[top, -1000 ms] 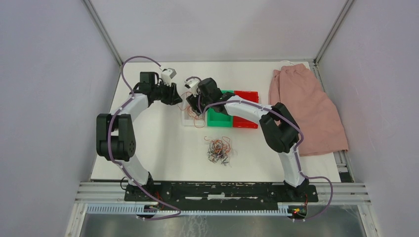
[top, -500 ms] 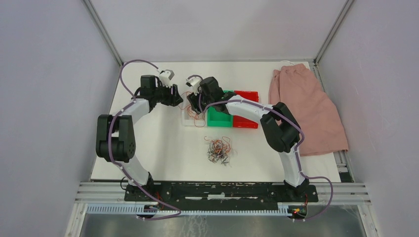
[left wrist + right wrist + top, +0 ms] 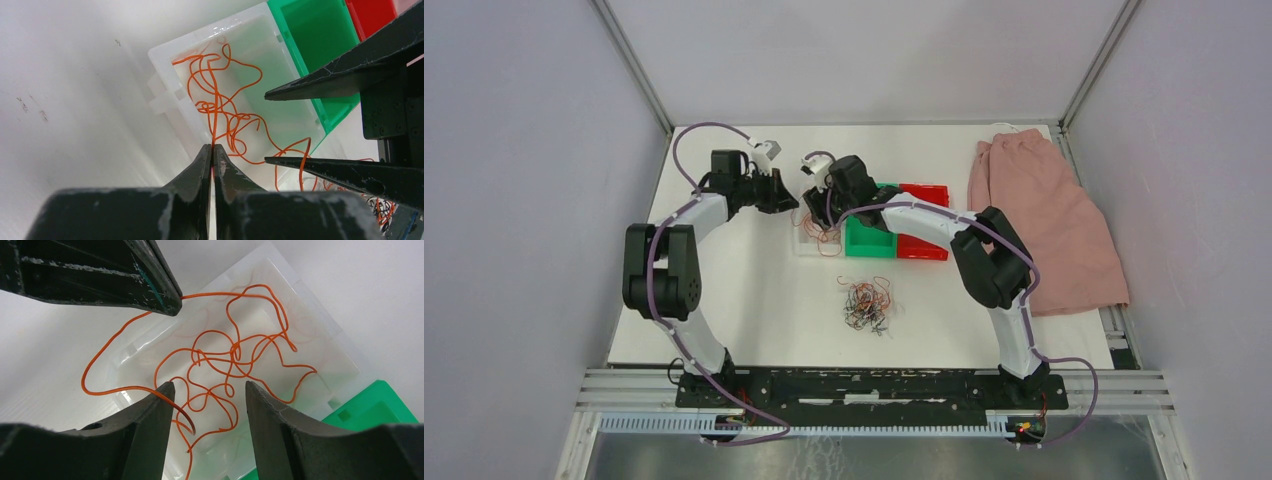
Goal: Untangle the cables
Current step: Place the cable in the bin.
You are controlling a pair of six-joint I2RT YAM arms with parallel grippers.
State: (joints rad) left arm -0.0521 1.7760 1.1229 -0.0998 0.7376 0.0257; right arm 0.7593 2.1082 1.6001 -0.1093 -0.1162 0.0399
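Observation:
The cables show as a clump (image 3: 866,303) of orange, black and white wires on the white table's middle. More orange wires (image 3: 220,107) lie in a clear white bin (image 3: 165,95). My left gripper (image 3: 212,147) is shut on one orange wire by the bin's left edge; it also shows in the right wrist view (image 3: 172,305) and from above (image 3: 794,203). My right gripper (image 3: 207,390) is open over the bin (image 3: 320,347), an orange wire (image 3: 225,352) draped over its left finger (image 3: 155,410). From above it (image 3: 817,210) hovers beside the left one.
A green bin (image 3: 867,238) and a red bin (image 3: 921,222) stand right of the white bin (image 3: 809,240). A pink cloth (image 3: 1044,220) lies at the table's right side. Grey walls enclose the table on three sides.
My left gripper has shifted slightly to the right and closed on the orange wire. My right gripper has hardly moved. The clump has not moved.

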